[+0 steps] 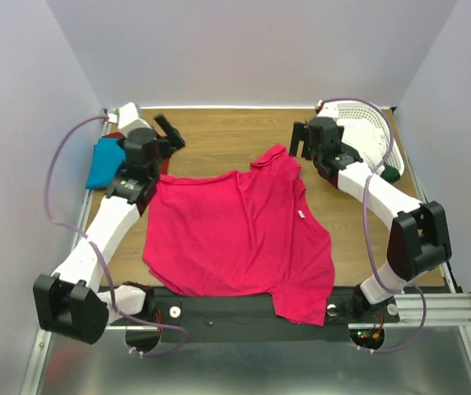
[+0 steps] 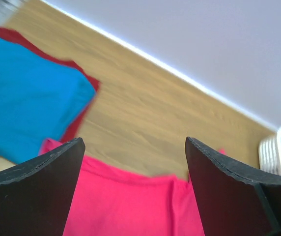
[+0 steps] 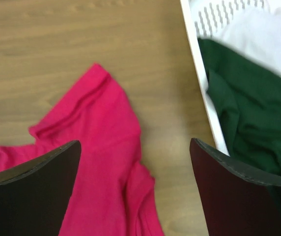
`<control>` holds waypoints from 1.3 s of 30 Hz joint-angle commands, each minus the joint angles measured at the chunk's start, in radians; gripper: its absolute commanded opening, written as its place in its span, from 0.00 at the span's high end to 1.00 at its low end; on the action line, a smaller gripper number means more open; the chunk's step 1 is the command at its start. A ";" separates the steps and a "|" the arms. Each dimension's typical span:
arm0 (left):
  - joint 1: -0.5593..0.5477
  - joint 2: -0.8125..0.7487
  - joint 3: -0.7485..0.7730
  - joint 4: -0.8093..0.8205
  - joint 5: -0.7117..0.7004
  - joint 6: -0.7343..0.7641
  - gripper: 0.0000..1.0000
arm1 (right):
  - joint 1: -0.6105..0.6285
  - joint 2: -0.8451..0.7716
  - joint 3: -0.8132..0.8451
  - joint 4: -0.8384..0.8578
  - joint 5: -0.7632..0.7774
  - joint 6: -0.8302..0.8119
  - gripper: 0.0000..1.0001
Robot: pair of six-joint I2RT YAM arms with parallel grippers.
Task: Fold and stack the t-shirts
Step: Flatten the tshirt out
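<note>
My left jaws and right jaws hang released, empty. The pink t-shirt (image 1: 235, 239) lies spread, unfolded, on the surface (image 1: 219, 140). 2 look done: turquoise t-shirt (image 1: 104, 164) stacked on dark red t-shirt (image 2: 17, 38), far left. A green shirt (image 3: 248, 113) waits in the basket (image 3: 199, 73).

Bright, even light, left wrist view blurred — soft shadows

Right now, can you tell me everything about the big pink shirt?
The pink t-shirt is soft-looking, bright crimson cloth with short sleeves and a small white label. It lies spread out, slightly wrinkled, not yet folded, on the wooden table. Its near corner drapes over the black rail. Nothing grips it.
</note>
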 commanded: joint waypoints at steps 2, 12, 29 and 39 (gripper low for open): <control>-0.090 0.120 -0.108 0.070 0.063 -0.005 0.04 | 0.000 -0.062 -0.168 0.029 0.006 0.116 0.07; -0.113 0.290 -0.189 0.225 0.234 -0.049 0.04 | -0.040 0.022 -0.252 0.034 -0.054 0.170 0.25; -0.113 0.480 -0.161 0.279 0.283 -0.040 0.05 | -0.052 0.161 -0.259 0.058 -0.120 0.196 0.39; -0.114 0.514 -0.161 0.302 0.298 -0.045 0.04 | -0.084 0.127 -0.297 0.057 -0.079 0.204 0.86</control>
